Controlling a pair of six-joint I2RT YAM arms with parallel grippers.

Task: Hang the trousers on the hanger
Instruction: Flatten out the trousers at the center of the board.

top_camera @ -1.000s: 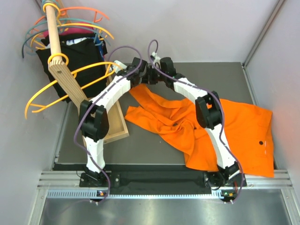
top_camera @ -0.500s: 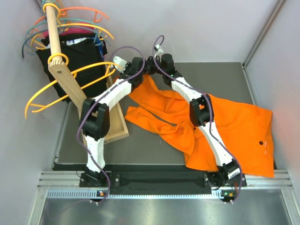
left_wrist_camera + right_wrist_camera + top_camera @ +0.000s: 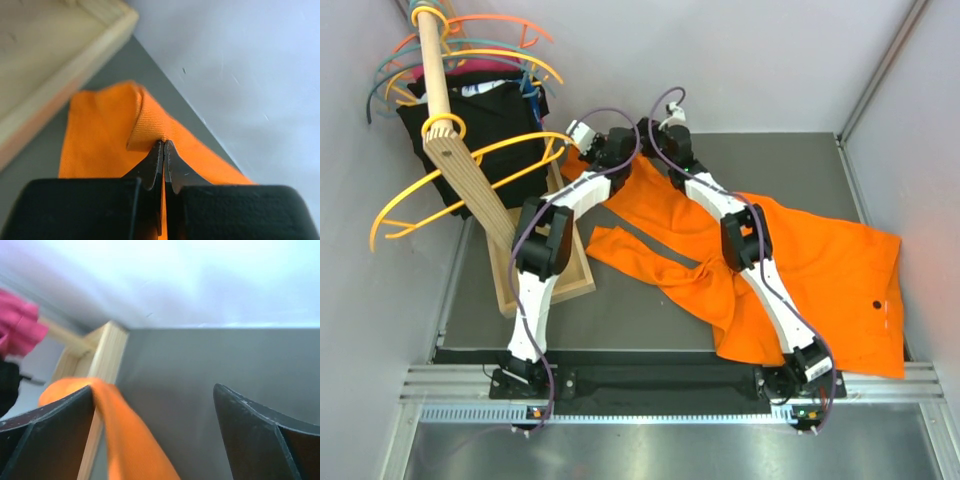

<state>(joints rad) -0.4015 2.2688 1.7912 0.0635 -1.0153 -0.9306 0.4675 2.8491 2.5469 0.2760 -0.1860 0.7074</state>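
The left gripper (image 3: 163,150) is pressed together, pinching a folded edge of the large bright orange soft fabric trousers (image 3: 820,260) just off the far corner of the pale wooden stand's tray-like base (image 3: 578,280). The right gripper (image 3: 154,390) is spread wide just to the right of that corner and holds nothing. A band of the orange cloth runs along the inner face of one of its fingers (image 3: 55,415).

From the pinched edge, the trousers stretch in a flat band away from the stand. They then spread in loose folds over the grey desk (image 3: 620,315) to its near right edge, well away from the stand.

The thin amber-yellow plastic hanger (image 3: 505,143), with wide curved arms and a lower bar, hangs by its ring on the stand's tilted post, clear of the cloth.
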